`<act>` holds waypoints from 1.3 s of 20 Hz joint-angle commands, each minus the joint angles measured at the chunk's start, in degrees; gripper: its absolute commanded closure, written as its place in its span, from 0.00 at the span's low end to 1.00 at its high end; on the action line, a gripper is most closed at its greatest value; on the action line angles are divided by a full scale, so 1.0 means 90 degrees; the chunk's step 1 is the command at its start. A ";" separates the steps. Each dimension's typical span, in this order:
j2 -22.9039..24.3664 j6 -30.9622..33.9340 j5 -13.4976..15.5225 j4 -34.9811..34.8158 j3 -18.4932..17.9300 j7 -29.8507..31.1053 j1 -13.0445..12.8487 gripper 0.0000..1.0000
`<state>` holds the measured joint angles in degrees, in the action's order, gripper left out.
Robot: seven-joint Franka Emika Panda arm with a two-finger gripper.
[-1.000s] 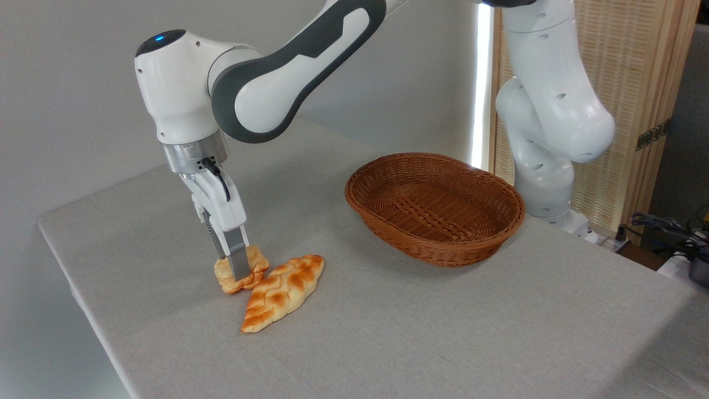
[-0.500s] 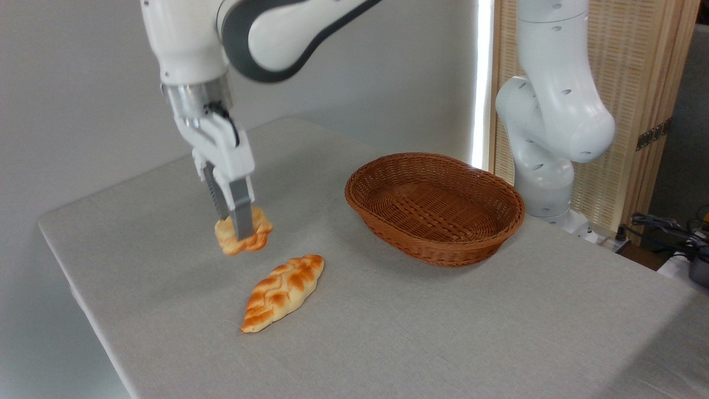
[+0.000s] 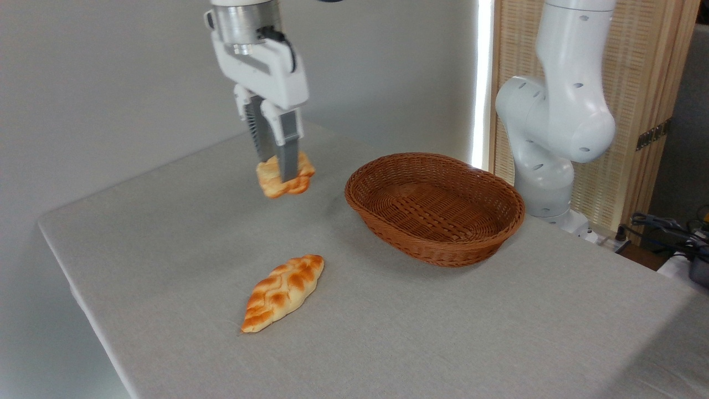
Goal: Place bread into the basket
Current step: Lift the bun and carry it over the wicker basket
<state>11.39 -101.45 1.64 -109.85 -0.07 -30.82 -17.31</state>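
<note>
Golden bread [image 3: 285, 176] clenched in tool [image 3: 279, 169], now higher, nearer wicker basket [image 3: 435, 208].

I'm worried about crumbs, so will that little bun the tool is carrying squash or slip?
The bread probably holds firm: no visible squashing in the tool. Its ridged layers likely resist slipping. It seems light.

A leaf-shaped braided loaf [image 3: 283, 292] with orange-brown stripes lies flat on the pale grey cloth-covered surface [image 3: 443, 332], toward its front left part, its pointed end aimed at the near edge. Behind the surface stands a plain light wall [image 3: 111, 83], and at the right a slatted wooden screen [image 3: 648, 83] in a pale frame. At the far right edge, dark cables [image 3: 664, 224] lie tangled just beyond the surface.
</note>
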 commanded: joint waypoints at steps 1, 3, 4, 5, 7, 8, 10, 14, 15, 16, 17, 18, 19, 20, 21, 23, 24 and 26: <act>0.0911 0.0314 0.0150 -0.0850 -0.0061 0.0299 -0.0010 0.37; 0.1096 0.0656 0.0159 -0.1007 -0.0051 0.0416 -0.0010 0.37; 0.1194 0.0774 0.0159 -0.1114 -0.0051 0.0456 -0.0019 0.37; 0.1321 0.0862 0.0179 -0.1241 -0.0051 0.0456 -0.0019 0.37; 0.1662 0.0872 0.0470 -0.1698 -0.0051 0.0466 0.0010 0.37; 0.1770 0.0872 0.0569 -0.1884 -0.0051 0.0466 0.0039 0.37; 0.1878 0.0892 0.0599 -0.2129 -0.0002 0.0514 0.0059 0.37; 0.2005 0.1008 0.0599 -0.2549 0.0105 0.0603 0.0039 0.33; 0.2005 0.1028 0.0599 -0.2647 0.0115 0.0593 0.0020 0.32; 0.1976 0.1019 0.0599 -0.2745 0.0115 0.0564 0.0000 0.30; 0.1938 0.0980 0.0609 -0.2813 0.0134 0.0544 -0.0019 0.29; 0.1831 0.0941 0.0609 -0.2833 0.0231 0.0544 -0.0039 0.29; 0.1743 0.0912 0.0609 -0.2834 0.0339 0.0544 -0.0039 0.29; 0.1674 0.0911 0.0609 -0.2843 0.0359 0.0544 -0.0039 0.29; 0.1635 0.0911 0.0599 -0.2863 0.0359 0.0544 -0.0039 0.29; 0.1615 0.0911 0.0599 -0.2863 0.0359 0.0544 -0.0039 0.13; 0.1557 0.0921 0.0599 -0.2863 0.0359 0.0544 -0.0039 0.05; 0.1469 0.0921 0.0599 -0.2853 0.0359 0.0544 -0.0039 0.00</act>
<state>25.73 -93.21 6.33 -135.87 3.49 -26.39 -17.39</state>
